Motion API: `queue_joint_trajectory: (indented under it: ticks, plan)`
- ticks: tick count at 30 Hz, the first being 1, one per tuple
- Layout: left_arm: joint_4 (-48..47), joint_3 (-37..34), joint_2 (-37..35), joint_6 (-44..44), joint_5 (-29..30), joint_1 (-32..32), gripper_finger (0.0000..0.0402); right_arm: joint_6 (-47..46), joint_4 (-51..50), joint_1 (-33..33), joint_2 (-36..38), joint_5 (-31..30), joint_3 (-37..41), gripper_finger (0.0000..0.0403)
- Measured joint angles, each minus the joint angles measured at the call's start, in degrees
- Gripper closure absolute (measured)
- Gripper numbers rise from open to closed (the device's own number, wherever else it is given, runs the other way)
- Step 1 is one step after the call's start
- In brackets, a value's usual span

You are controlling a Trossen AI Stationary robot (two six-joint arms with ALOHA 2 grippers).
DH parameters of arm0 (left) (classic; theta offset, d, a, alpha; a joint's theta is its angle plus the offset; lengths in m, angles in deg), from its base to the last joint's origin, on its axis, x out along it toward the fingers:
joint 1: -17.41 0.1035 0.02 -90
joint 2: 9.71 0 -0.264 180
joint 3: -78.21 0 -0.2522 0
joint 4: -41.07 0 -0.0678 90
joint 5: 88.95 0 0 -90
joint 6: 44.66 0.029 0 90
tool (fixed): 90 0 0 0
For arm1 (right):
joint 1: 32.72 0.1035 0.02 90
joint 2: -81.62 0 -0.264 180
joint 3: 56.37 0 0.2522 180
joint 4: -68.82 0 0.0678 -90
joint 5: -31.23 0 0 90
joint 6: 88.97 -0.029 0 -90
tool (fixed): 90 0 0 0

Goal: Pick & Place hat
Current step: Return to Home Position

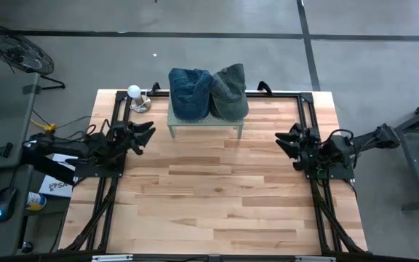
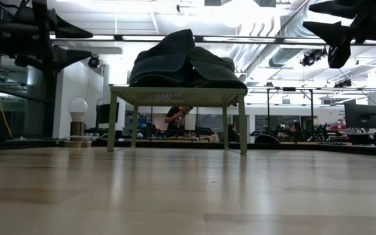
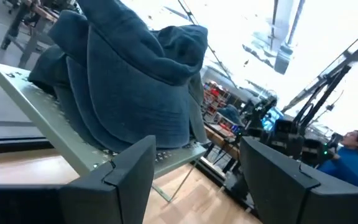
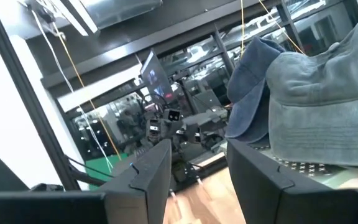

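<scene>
Two denim hats lie side by side on a small pale green perforated stand (image 1: 204,123) at the table's far side: a blue hat (image 1: 189,93) on the left and a grey-green hat (image 1: 230,92) on the right. In the low view they pile up as a dark heap (image 2: 185,62) on the stand. My left gripper (image 1: 142,135) hovers open left of the stand, with the blue hat (image 3: 126,81) ahead of its fingers. My right gripper (image 1: 288,141) hovers open right of the stand, the grey-green hat (image 4: 328,106) ahead of it.
A white ball on a round metal base (image 1: 137,98) stands at the far left corner. A black frame (image 1: 282,92) runs along the table's far edge and sides. Bare wood (image 1: 217,196) spreads over the table's middle and near part. People sit in the room behind (image 2: 178,117).
</scene>
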Motion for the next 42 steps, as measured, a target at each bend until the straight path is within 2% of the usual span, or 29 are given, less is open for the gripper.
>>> queue_joint_trajectory:
  ticks: [5,9,11,17,23,28,32,37,42]
  plan:
    - [0.0,0.8,0.0,0.2,-3.4,0.0,0.0172,1.1,-0.5,0.0,0.0,0.7,0.5,0.0254]
    - [0.2,1.4,-0.1,10.4,-7.3,0.0,0.0172,3.4,-0.8,0.0,0.5,3.5,0.5,0.0254]
    - [0.1,1.4,-0.1,12.1,-8.2,0.0,0.0172,4.2,-2.3,0.0,1.2,5.0,0.5,0.0254]
    - [-0.7,1.4,0.0,13.5,-12.0,0.0,0.0172,5.2,-7.5,0.0,4.4,5.3,0.5,0.0254]
    - [-2.6,1.5,0.0,13.3,-12.0,0.0,0.0172,3.9,-13.5,-1.0,9.1,4.6,0.5,0.0254]
    - [-2.0,1.6,0.0,13.4,-14.8,0.0,0.0172,3.5,-17.2,-3.9,12.7,7.3,0.5,0.0254]
    - [-3.7,1.6,-0.2,13.1,-17.7,0.0,0.0172,1.6,-20.6,-7.2,12.3,10.3,0.5,0.0254]
    - [-5.2,1.7,-0.3,11.7,-17.4,0.0,0.0172,-1.0,-25.3,-10.4,12.3,12.9,0.6,0.0254]
    - [-4.7,1.7,-0.3,8.7,-13.0,0.0,0.0172,-1.3,-27.9,-11.4,12.3,9.1,0.6,0.0254]
